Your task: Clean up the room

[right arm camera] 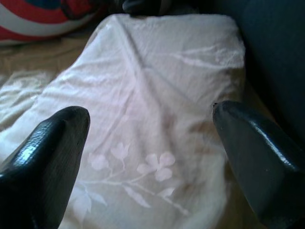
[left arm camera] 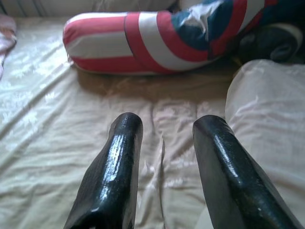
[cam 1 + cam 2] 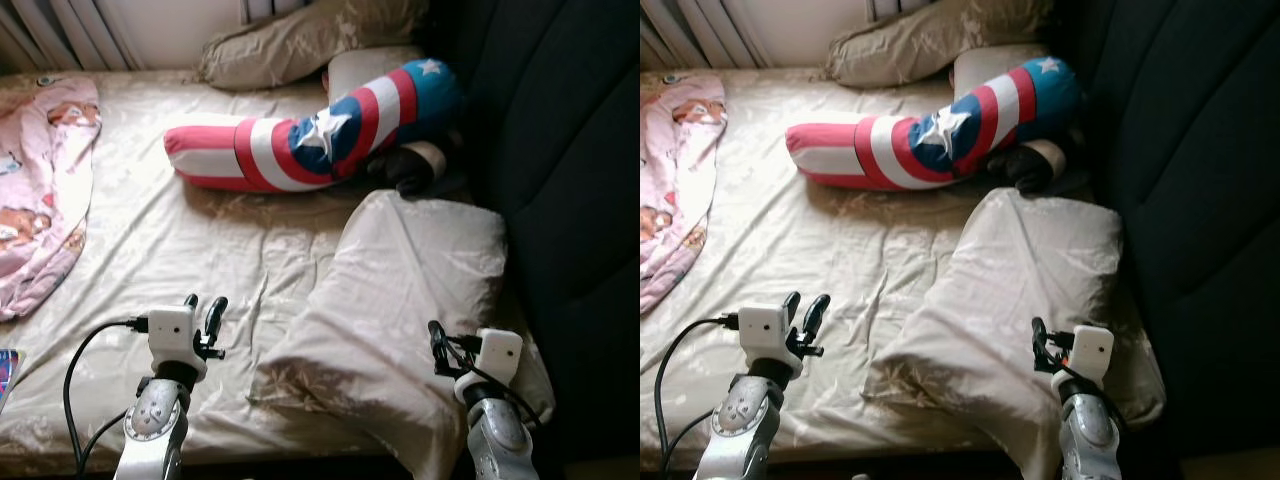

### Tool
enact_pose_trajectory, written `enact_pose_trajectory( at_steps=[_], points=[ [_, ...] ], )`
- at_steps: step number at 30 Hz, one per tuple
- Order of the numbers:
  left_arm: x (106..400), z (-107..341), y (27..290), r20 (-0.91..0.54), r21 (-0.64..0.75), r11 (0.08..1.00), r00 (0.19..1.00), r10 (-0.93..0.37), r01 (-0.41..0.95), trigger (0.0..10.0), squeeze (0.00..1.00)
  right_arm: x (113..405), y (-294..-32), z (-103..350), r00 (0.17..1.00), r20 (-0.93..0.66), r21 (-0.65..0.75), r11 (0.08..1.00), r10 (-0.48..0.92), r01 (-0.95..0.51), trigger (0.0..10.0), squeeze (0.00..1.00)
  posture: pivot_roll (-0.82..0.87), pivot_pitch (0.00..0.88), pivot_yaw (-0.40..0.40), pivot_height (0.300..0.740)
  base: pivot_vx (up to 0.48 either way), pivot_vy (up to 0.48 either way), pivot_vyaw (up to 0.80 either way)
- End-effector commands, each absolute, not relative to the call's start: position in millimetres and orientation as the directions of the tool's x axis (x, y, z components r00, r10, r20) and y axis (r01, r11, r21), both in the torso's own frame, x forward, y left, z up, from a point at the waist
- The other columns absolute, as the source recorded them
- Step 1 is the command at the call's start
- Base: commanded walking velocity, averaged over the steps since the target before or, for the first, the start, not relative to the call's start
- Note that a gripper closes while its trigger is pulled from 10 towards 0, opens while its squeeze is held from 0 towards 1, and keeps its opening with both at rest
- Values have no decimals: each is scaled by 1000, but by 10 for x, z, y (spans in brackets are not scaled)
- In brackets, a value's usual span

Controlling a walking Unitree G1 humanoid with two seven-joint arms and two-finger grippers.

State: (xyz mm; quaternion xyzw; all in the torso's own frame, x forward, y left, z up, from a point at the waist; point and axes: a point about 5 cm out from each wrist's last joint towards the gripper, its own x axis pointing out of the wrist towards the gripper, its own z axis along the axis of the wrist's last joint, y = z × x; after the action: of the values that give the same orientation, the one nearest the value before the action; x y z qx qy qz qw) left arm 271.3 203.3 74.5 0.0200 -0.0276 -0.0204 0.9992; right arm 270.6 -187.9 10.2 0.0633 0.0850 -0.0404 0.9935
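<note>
left gripper: nearest the lens; high over the bare sheet just left of the beige pillow; fingers parted narrowly, nothing between them; not touching the pillow
right gripper: over the near right part of the beige pillow; fingers spread wide, empty; contact with the fabric not clear
beige pillow: lying askew, long axis running diagonally; near end hanging off the front edge of the bed; far right corner against the dark headboard
shield bolster: red, white and blue with a star; just beyond the beige pillow, lying across the bed, curved; one end tucked toward the headboard
dark item: wedged between bolster and the beige pillow's far edge; too shadowed to identify
second pillow: well beyond the beige pillow, slumped at the far edge of the bed by the wall
pink blanket: well left of the beige pillow, bunched along the bed's left side
sheet: wrinkled left of the beige pillow
progress: early, by the look of it; nothing held, nothing straightened
left to do: probably square the beige pillow against the headboard; line up bolster and second pillow; fold or spread the pink blanket; smooth the sheet
likely next: right gripper seems best placed to take the beige pillow first
</note>
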Motion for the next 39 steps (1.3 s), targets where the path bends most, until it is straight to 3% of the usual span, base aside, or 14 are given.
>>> enact_pose_trajectory(
  at_steps=[1,39],
  points=[
    [2678,687,2051,23,50,998,999,-39,38,10000,0,2681,-1865,73,979,-191,119,989,-67,91,10000,0,58,212,-24,685,0,0,0],
    [2725,658,1999,-5,27,998,998,-59,60,10000,0,2737,-1823,91,977,-196,129,986,-82,108,10000,0,75,189,-22,662,0,0,0]
  ],
)
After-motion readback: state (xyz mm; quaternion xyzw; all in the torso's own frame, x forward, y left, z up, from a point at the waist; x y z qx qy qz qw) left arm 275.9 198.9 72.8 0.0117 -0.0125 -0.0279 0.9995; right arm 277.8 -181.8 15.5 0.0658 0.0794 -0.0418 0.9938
